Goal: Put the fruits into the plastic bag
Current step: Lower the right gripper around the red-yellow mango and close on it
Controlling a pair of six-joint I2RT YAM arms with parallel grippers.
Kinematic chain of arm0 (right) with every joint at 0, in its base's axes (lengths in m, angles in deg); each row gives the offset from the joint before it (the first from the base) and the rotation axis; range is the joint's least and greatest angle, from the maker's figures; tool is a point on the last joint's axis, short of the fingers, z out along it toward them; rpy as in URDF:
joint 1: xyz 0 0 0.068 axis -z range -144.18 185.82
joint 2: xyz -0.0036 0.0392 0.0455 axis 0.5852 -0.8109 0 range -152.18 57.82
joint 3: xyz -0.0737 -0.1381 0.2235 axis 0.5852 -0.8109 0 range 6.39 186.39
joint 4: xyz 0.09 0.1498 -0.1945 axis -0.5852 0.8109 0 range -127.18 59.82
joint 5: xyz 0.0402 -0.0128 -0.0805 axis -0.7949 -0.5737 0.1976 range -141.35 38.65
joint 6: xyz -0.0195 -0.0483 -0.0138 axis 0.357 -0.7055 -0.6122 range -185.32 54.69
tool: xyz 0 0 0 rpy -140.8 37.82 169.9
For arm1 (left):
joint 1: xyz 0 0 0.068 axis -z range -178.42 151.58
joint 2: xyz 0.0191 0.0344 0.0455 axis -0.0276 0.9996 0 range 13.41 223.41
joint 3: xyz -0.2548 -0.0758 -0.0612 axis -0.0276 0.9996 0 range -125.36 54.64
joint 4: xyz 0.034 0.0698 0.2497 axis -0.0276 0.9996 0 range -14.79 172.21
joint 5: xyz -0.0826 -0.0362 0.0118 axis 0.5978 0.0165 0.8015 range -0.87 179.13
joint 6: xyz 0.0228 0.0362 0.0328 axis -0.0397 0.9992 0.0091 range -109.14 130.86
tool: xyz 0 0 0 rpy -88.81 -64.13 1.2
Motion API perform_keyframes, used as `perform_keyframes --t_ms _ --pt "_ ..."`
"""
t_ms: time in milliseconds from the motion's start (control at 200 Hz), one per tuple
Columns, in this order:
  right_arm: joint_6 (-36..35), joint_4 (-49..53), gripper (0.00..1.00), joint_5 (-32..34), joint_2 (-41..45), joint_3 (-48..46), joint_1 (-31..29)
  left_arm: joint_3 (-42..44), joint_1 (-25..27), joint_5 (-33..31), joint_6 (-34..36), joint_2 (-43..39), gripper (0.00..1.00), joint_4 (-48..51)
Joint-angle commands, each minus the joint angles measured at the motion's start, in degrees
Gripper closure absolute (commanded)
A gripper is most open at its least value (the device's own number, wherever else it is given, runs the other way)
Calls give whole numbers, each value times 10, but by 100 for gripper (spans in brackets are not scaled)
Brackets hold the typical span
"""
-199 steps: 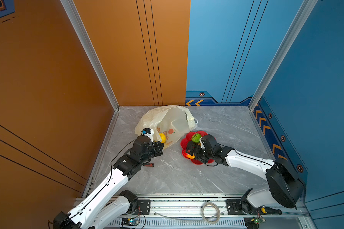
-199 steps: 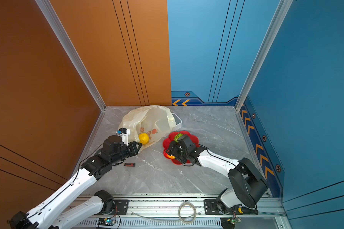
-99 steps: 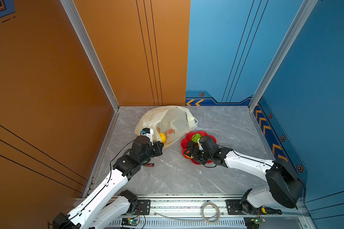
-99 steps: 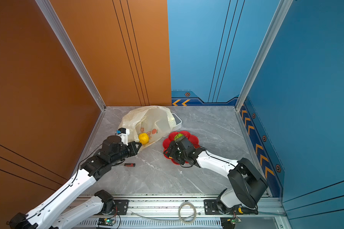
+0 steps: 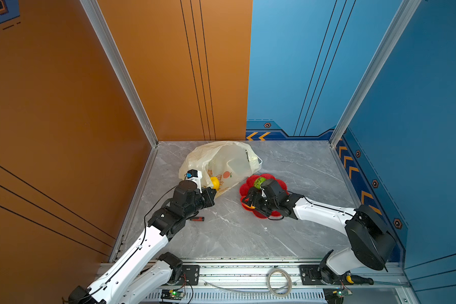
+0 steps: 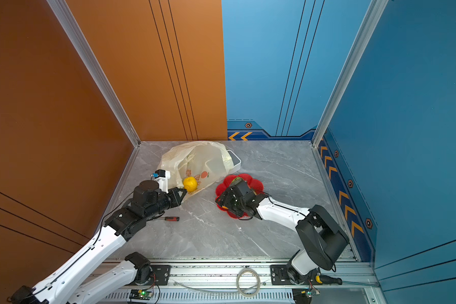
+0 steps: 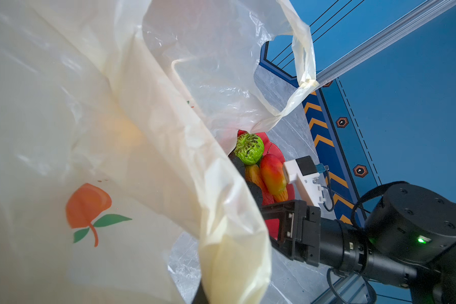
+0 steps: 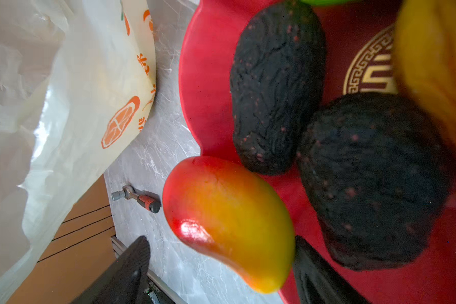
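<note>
Where the left arm reaches: it stretches long and low from the front rail to the near edge of the plastic bag.
Left gripper: closed tight, pinching the bag's thin edge. Its wrist view is about half filled with bag film.
Ratchet tool: lies flat on the grey marble floor, right beside the left arm.
Bag: sits crumpled near the back wall, and a white box pokes out behind it.
Yellow fruit: inside the bag, just past the left gripper's tip.
Red dish: on the floor just right of the bag, with a thin strip of floor between them.
Green fruit: in the dish, on its far side.
Dark fruits: two of them in the dish, side by side and touching.
Mango: red and orange, lying on the dish's rim.
Right gripper: spread wide with a finger on each side of the mango. A gap shows, so it is not squeezing.
Right arm: bent at the elbow near the right wall, with its forearm low and pointing left over the dish.
</note>
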Motion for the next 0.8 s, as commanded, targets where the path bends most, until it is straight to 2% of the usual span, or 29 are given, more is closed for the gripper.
perform_keyframes --t_ms 0,370,631,796 --pt "-8 16 16 26 -12 14 -5 4 -6 9 -1 -8 100 11" --pt "-14 19 9 33 -32 11 -3 3 -8 11 -1 -9 100 12" --pt "-16 14 9 28 -46 12 -1 3 -9 11 -3 -9 100 13" --pt "-15 12 12 26 -51 11 2 3 -10 11 -3 -10 100 13"
